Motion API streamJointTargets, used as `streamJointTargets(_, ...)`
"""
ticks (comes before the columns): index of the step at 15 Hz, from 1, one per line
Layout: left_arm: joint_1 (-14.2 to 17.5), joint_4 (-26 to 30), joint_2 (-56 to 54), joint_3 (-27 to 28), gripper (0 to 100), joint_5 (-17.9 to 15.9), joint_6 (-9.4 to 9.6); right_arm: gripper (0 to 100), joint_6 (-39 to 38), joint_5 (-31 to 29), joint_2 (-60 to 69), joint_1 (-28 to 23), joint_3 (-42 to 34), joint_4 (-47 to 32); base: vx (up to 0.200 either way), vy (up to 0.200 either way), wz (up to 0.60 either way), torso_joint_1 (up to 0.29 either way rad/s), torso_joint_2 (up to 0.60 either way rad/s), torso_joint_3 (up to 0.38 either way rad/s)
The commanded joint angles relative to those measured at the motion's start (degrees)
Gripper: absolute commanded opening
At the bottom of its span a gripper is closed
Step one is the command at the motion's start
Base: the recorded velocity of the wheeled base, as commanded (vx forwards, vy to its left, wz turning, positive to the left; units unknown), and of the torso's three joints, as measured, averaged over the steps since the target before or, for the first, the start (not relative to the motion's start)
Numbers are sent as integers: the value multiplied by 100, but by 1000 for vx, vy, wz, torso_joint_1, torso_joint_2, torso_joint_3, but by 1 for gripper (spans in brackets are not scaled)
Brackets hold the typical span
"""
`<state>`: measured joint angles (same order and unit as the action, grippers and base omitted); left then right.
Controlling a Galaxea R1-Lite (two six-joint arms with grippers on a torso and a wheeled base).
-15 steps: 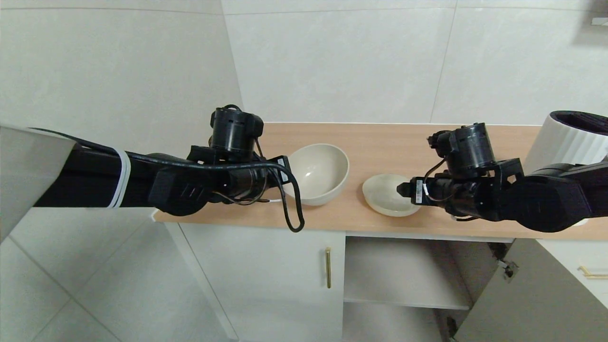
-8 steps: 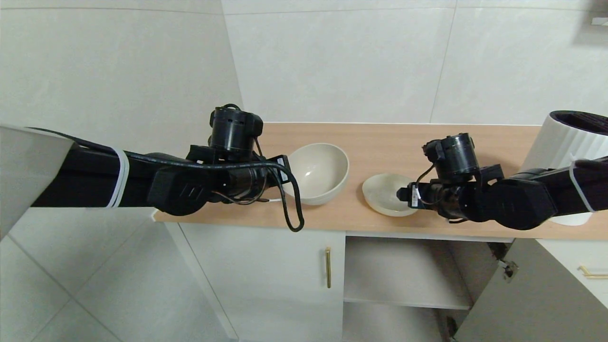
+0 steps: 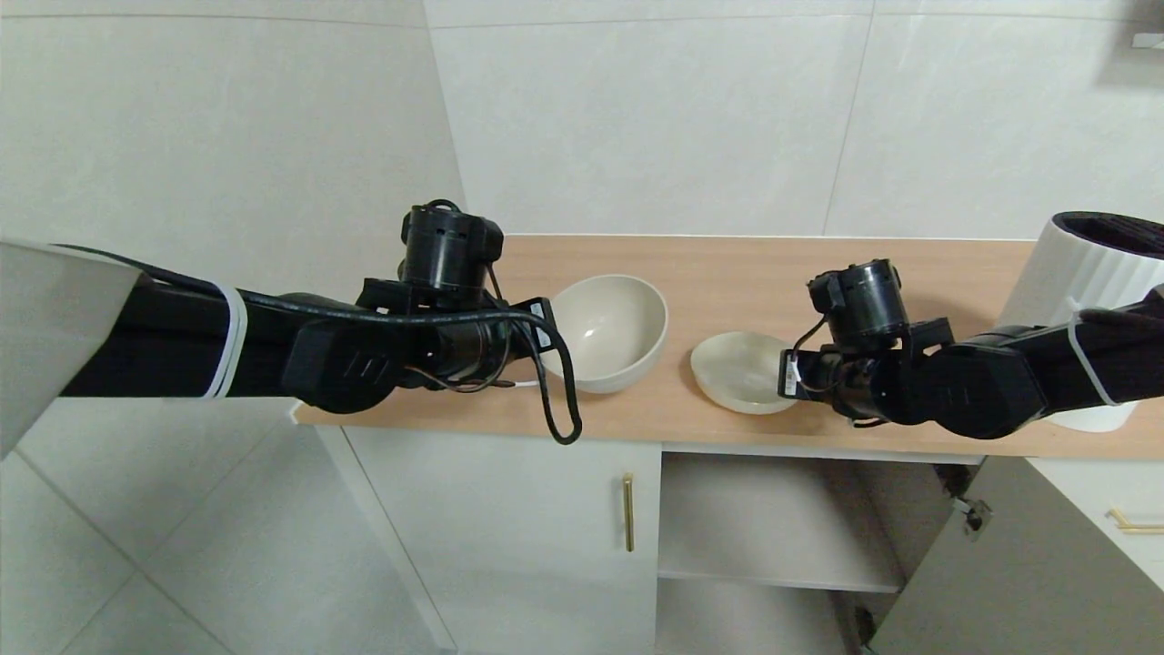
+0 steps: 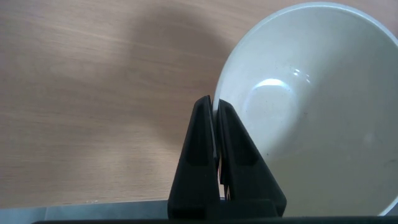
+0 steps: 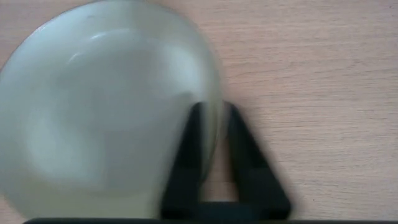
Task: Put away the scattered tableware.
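Left gripper (image 4: 216, 102) clamping tight on bowl (image 3: 607, 332) rim, bowl sitting on countertop (image 3: 727, 273). Right gripper (image 5: 214, 112) straddling shallow dish (image 3: 741, 373) rim, jaws slightly apart, not clamping. Dish lying at bowl's 3 o'clock, near counter's front edge.

Risks: thin-rim pinch slipping, bowl swinging, dish skidding off edge.

Ribbed white container (image 3: 1082, 273) standing at dish's 3 o'clock, crowding right arm. Open cabinet shelf (image 3: 773, 509) lying at 6 o'clock, swung door (image 3: 982, 564) narrowing approach.

On the countertop (image 3: 746, 264), a bowl (image 3: 607, 332) is placed left of a dish (image 3: 738, 373); a container (image 3: 1078, 273) is set far right, a cabinet shelf (image 3: 773, 528) below.
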<state>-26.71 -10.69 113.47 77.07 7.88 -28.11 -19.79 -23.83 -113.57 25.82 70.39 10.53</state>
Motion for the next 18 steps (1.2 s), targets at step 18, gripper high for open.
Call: streamJointTargets(18, 17, -3, -2918, -3049, 0, -1209, 60, 0, -34, 1847, 2840, 11, -1423, -1203, 0, 0, 0, 0, 0, 0)
